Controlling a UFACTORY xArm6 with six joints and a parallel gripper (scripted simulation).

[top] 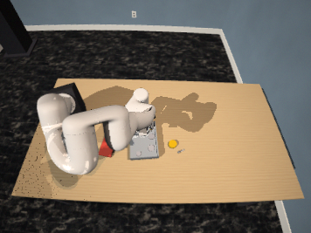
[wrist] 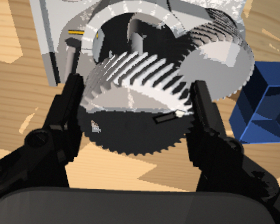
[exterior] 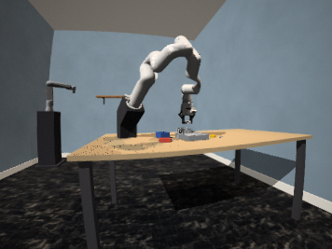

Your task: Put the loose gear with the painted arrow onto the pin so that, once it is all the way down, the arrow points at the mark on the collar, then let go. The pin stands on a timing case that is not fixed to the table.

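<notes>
In the wrist view my gripper (wrist: 136, 94) is shut on the grey toothed gear (wrist: 138, 103), one black finger on each side of its rim. A small white arrow mark (wrist: 171, 117) shows on the gear's dark face near the right finger. Below the gear lies the grey timing case (wrist: 75, 28) with a pale collar ring (wrist: 125, 10) around the pin (wrist: 134, 31), and a second gear (wrist: 215, 53) on it to the right. A yellow-and-black mark (wrist: 75, 32) sits at the collar's left. In the top and exterior views the gripper (exterior: 187, 118) hangs a little above the case (exterior: 192, 135), which also shows in the overhead view (top: 144, 145).
A blue open box lies left of the case, also seen in the side view (exterior: 162, 133), with a red block (top: 106, 149) beside it. A yellow disc (top: 173, 144) and a small grey part (top: 181, 150) lie right of the case. The arm's black base (top: 70, 94) stands at back left.
</notes>
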